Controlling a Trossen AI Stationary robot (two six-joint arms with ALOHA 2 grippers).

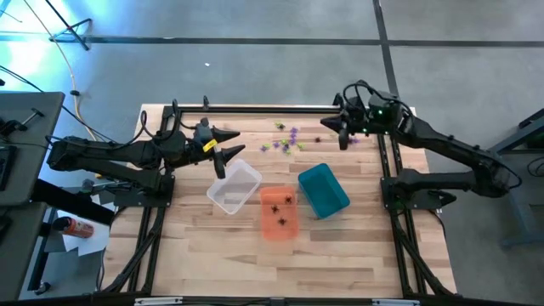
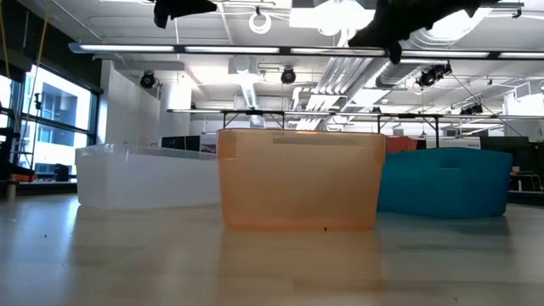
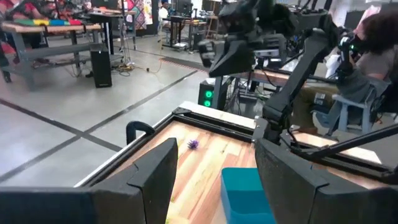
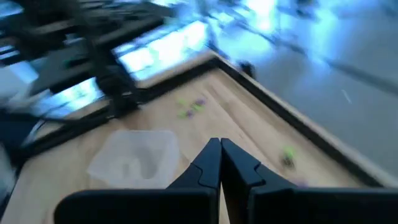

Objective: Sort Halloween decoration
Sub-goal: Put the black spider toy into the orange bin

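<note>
The tiny purple and green trinkets (image 1: 286, 140) lie scattered on the wood near the table's far edge. Several black ones (image 1: 280, 208) sit inside the orange bin (image 1: 274, 228). My left gripper (image 1: 231, 144) hovers open above the table, just beyond the clear bin's (image 1: 234, 189) far corner, pointing toward the table's right. In its wrist view the fingers (image 3: 155, 177) stand wide apart, with one purple trinket (image 3: 193, 144) ahead. My right gripper (image 1: 342, 138) hangs near the far right of the scatter, and its fingertips (image 4: 219, 155) are shut together with nothing visible between them.
The clear, orange and teal bins (image 1: 323, 190) stand in a row across the table's middle. In the low view they show as clear (image 2: 144, 174), orange (image 2: 297, 178) and teal (image 2: 442, 183). A black frame (image 1: 255, 108) runs along the far edge. Bare wood lies toward the near edge.
</note>
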